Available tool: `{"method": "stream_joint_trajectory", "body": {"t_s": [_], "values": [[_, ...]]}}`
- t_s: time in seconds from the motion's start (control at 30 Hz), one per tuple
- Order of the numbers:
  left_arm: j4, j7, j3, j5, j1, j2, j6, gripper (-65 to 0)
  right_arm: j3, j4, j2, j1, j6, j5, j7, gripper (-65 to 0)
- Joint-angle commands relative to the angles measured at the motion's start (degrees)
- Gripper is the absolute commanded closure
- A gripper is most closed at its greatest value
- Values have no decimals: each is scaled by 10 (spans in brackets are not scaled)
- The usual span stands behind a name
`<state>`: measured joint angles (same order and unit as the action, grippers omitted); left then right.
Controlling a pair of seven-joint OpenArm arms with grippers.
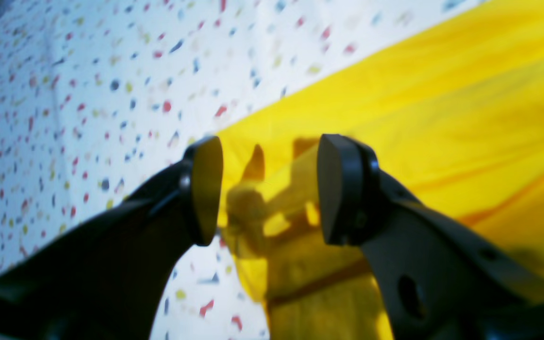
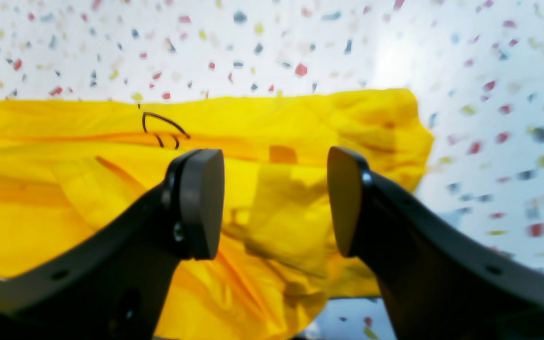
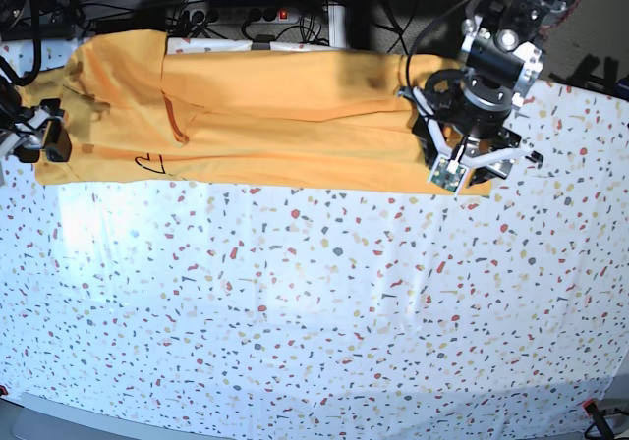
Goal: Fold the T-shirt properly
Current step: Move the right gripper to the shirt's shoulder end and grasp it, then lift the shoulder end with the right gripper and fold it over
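Orange-yellow cloth lies as a long folded band along the far edge of the speckled counter (image 3: pixel 324 302): the T-shirt (image 3: pixel 275 116), its black line marks near the collar end. The left tool (image 1: pixel 267 189) hangs half open and empty over the shirt's bottom corner, and the right tool (image 2: pixel 274 203) hovers part open above the collar end, gripping nothing. The lengthwise fold looks finished; the next move likely calls for lowering both tools to the two ends and drawing the whole band toward the front of the counter.
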<state>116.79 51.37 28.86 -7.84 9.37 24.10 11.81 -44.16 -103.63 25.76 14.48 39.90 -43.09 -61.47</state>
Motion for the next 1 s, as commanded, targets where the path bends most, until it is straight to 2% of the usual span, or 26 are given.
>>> {"method": "stream_joint_trajectory", "body": {"t_s": [0.0, 0.1, 0.27, 0.33, 0.4, 0.6, 0.8, 0.87, 0.97], "values": [[-4, -7, -3, -7, -3, 0, 3, -314, 9, 3, 12, -3, 1, -3, 10, -347], [-56, -14, -3, -6, -3, -7, 2, -314, 61, 48, 12, -3, 1, 22, 26, -347], [-157, -29, -3, -6, -4, -25, -1, -314, 160, 123, 12, -7, -1, 150, 113, -347], [-192, -54, -3, -7, -5, -31, -16, -314, 188, 153, 12, -20, -49, 182, 129, -347], [-228, -74, -3, -7, -12, -40, -30, -314, 208, 189, 12, -45, -77, 208, 137, -347], [-352, -93, -3, -6, -73, -73, -52, -314, 225, 313, 12, -151, -108, 239, 153, -347], [-411, -74, -3, -6, -132, -87, -52, -314, 225, 377, 15, -231, -107, 250, 153, -347], [-410, -69, -3, -6, -136, -89, -52, -314, 224, 373, 17, -245, -93, 241, 159, -347], [-410, -68, -3, -6, -134, -89, -52, -314, 224, 345, 21, -262, -47, 219, 158, -347]]}}
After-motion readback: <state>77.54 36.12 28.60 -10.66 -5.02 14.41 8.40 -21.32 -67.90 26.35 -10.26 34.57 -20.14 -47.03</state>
